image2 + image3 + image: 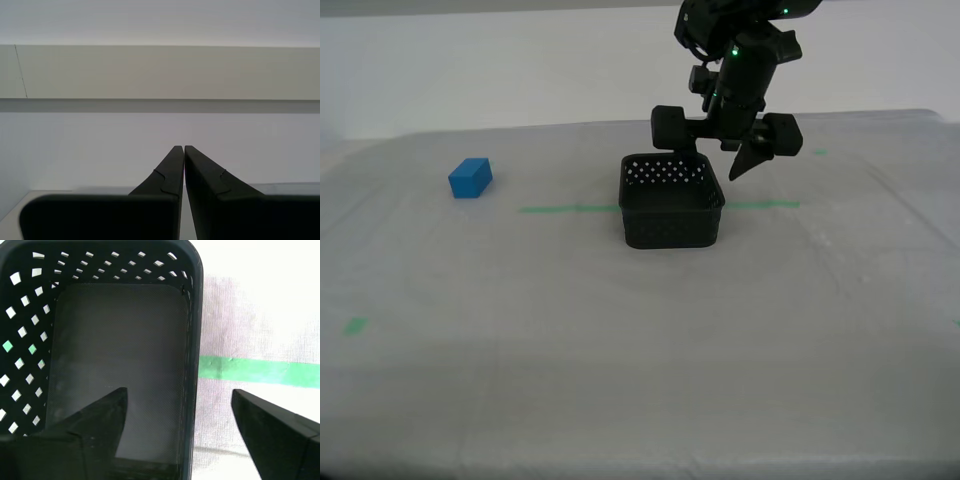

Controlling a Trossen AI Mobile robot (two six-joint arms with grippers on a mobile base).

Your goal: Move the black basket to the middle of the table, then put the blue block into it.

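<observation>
My first pincer [720,150] hangs spread over the black basket's [672,215] rim — my second pincer [184,150] pressed together.

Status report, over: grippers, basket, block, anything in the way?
My first gripper open, straddling the black basket's wall. My second gripper shut, empty, away from the table. Blue block alone on the table, exterior view's left. Path clear.

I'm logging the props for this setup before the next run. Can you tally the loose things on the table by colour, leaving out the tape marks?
Black: 1, the basket
Blue: 1, the block
Total: 2 loose things on the table
</observation>
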